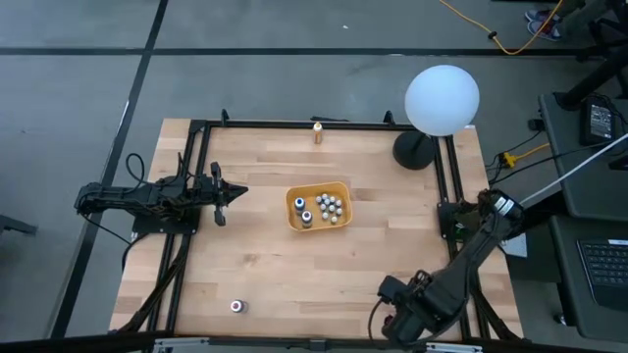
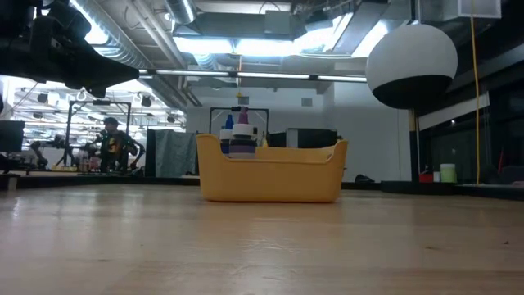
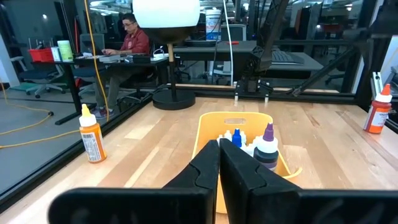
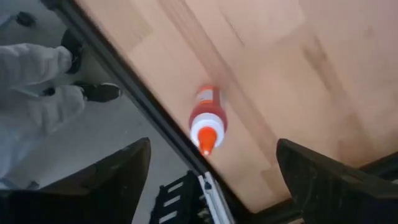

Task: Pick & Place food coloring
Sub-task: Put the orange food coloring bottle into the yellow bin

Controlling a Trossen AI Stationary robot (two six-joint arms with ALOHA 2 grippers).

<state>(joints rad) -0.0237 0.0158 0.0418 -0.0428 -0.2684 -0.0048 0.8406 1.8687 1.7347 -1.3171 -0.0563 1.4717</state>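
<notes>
On the wooden desk [image 1: 265, 265], wide bare boards surround the central orange-yellow tray [image 1: 294, 221] holding most food coloring bottles [image 1: 329, 207]. The globe lamp [image 1: 442, 98] stands at the far right corner. The right pincer [image 4: 211, 180], jaws spread and released, hangs over the near edge above an orange-capped bottle [image 4: 206, 121]. The left pincer [image 3: 219, 171], clenched empty, points trayward. One bottle [image 1: 236, 307] stands alone near the front edge.

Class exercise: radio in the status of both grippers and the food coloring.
Left gripper shut, empty, beside tray. Right gripper open above red-orange bottle at table edge. Most food coloring bottles in tray. Nothing blocking.
</notes>
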